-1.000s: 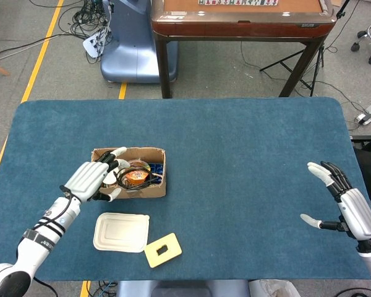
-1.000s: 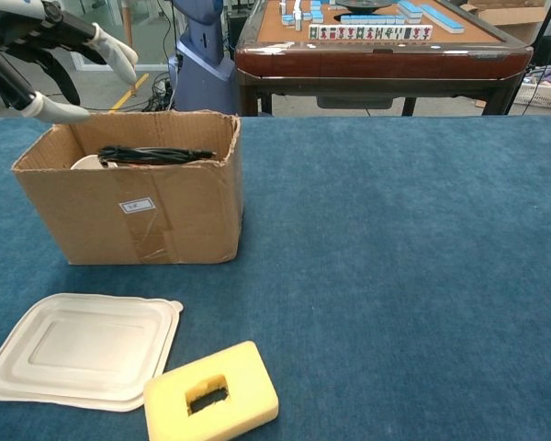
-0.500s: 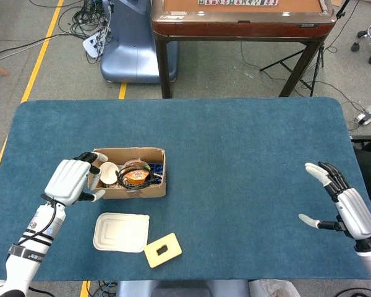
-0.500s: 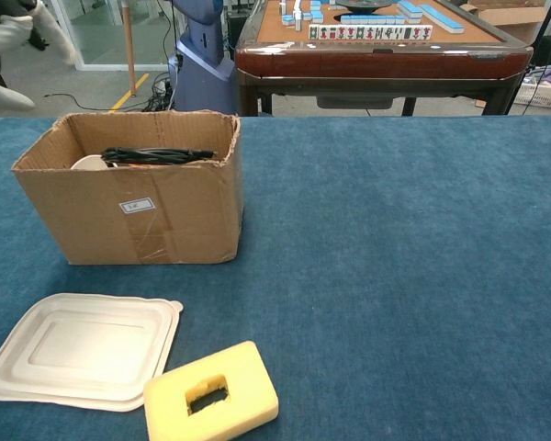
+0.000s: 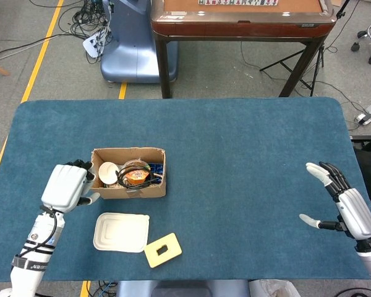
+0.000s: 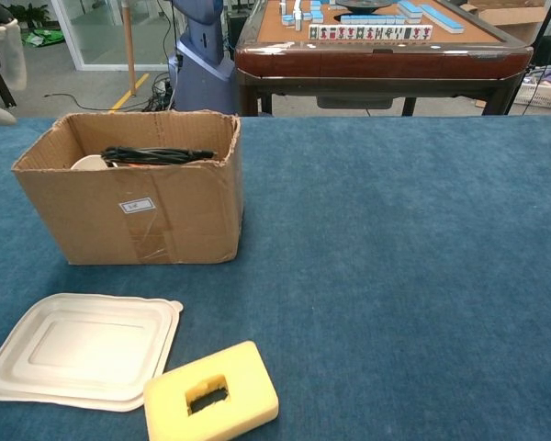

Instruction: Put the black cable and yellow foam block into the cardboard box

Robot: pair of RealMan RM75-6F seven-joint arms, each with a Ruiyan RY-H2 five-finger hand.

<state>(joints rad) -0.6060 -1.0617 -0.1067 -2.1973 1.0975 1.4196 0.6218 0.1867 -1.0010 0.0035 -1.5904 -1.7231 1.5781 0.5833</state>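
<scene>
Beside the cardboard box (image 5: 128, 173), the left hand (image 5: 66, 185) has drawn back off the opening; the black cable (image 6: 156, 154) lies inside.

A second ago the left hand hung over the box with fingers reaching above its contents; now it sits just left of the box's left wall, back of the hand upward, fingers curled under so I cannot tell whether they are apart or closed, nothing seen in them; in the chest view only a white sliver of it shows at the top left corner; the cable rests coiled on top of the cups in the box, unchanged; the yellow foam block (image 5: 162, 250) stays on the blue table (image 5: 247, 161) near the front edge, just right of the white lid (image 5: 120, 232); the right hand (image 5: 346, 204) hovers over the table's right side, fingers spread wide and empty, much as before.
</scene>
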